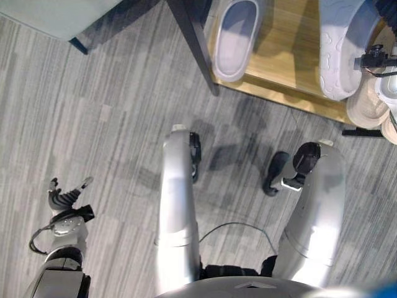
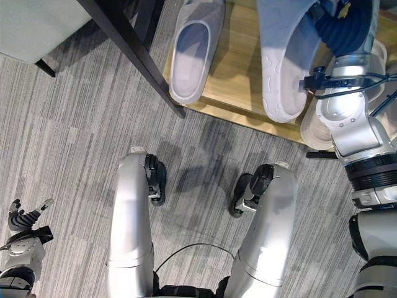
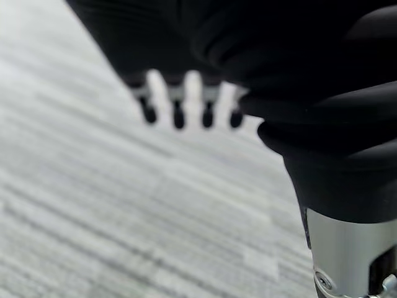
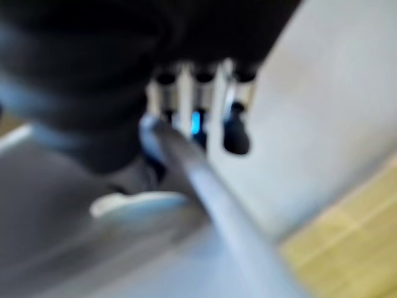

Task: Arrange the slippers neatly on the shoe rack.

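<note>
A pale grey slipper (image 1: pixel 234 38) lies opening-up on the wooden shelf (image 1: pixel 282 59) of the shoe rack, heel toward me. To its right a second grey slipper (image 2: pixel 284 62) is tilted with its patterned sole showing, its heel near the shelf's front edge. My right hand (image 2: pixel 343 26) is at that slipper's far right side; in the right wrist view its fingers (image 4: pixel 200 115) curl over the slipper's rim (image 4: pixel 214 192). My left hand (image 1: pixel 65 200) hangs low on the left over the carpet, its fingers (image 3: pixel 180 108) straight and holding nothing.
A dark slanted rack post (image 1: pixel 192 43) runs along the shelf's left side. A pale piece of furniture (image 1: pixel 56 12) stands at the far left. Beige footwear (image 1: pixel 367 104) sits by the shelf's right front corner. Grey striped carpet (image 1: pixel 111 112) covers the floor.
</note>
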Motion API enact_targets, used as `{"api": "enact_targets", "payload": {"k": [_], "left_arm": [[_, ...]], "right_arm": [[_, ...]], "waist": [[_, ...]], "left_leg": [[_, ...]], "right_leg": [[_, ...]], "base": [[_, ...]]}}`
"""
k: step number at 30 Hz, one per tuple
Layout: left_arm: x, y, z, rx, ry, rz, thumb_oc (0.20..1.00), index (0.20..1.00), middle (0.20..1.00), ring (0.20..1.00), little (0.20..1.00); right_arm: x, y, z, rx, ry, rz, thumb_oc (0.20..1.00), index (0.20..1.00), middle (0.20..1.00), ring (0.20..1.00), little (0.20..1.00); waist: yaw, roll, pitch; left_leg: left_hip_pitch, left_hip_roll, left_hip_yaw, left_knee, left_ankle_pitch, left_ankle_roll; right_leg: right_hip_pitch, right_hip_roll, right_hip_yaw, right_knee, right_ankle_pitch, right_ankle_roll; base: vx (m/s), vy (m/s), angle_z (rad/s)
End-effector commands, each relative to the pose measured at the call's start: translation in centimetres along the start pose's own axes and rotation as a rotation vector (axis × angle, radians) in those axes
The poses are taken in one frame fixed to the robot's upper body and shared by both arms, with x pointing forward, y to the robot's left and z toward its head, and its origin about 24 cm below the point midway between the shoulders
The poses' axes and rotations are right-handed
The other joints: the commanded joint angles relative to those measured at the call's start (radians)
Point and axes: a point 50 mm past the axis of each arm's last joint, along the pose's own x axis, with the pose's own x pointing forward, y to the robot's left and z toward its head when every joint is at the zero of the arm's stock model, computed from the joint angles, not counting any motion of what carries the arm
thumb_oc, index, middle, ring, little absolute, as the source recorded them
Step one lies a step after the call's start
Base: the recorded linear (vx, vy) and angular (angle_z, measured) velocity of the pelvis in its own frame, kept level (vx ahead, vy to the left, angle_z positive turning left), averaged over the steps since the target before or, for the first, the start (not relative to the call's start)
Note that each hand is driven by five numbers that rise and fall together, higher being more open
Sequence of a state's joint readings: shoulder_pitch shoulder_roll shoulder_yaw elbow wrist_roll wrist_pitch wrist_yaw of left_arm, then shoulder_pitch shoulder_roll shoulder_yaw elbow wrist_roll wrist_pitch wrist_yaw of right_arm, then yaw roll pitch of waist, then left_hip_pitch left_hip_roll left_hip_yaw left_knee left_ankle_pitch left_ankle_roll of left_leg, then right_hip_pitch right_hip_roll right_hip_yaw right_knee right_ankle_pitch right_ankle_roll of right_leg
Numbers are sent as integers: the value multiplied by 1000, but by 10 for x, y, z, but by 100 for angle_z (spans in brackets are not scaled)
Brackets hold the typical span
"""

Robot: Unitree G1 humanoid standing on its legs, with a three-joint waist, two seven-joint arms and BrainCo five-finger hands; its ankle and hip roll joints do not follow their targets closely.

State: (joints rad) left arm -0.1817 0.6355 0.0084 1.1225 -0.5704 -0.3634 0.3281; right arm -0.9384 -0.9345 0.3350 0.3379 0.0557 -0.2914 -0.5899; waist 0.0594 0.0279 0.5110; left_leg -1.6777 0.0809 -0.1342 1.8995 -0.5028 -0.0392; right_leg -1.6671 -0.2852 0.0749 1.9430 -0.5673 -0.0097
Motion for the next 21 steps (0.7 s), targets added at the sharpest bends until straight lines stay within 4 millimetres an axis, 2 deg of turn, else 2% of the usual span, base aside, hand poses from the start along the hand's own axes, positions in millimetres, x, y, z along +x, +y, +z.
{"api": "enact_targets", "payload": {"k": [1, 7, 11, 21], "left_arm": [[-6, 10, -13, -3, 30, 54, 1000, 1000, 1000, 1000, 1000], [-14, -14, -5, -15, -43, -57, 1000, 1000, 1000, 1000, 1000], [-17, -22, -1, -11, -69, -100, 1000, 1000, 1000, 1000, 1000], [-27, -24, -18, 57, -29, -183, 1000, 1000, 1000, 1000, 1000]], "right_arm": [[17, -2, 29, 130, -85, -81, 200, 200, 200, 200, 200], [18, 10, 22, 131, -24, -38, 200, 200, 200, 200, 200], [19, 21, 13, 146, 44, -3, 200, 200, 200, 200, 200], [38, 36, 5, 21, 105, 94, 200, 200, 200, 200, 200]], "waist": [[14, -7, 9], [24, 0, 9], [26, 6, 9], [49, 40, 9]], "left_leg": [[108, -5, -40, -61, -124, 61], [108, -8, -46, 22, -169, 64], [108, -5, -41, 31, -174, 61], [108, -10, -47, 43, -179, 56]], "right_leg": [[97, 6, 91, 33, -99, -44], [97, 11, 97, 102, -123, -53], [97, 14, 105, 111, -125, -57], [97, 22, 104, 118, -128, -66]], "base": [[34, 19, -3], [0, 0, 0], [0, 0, 0], [-3, 0, 0]]}}
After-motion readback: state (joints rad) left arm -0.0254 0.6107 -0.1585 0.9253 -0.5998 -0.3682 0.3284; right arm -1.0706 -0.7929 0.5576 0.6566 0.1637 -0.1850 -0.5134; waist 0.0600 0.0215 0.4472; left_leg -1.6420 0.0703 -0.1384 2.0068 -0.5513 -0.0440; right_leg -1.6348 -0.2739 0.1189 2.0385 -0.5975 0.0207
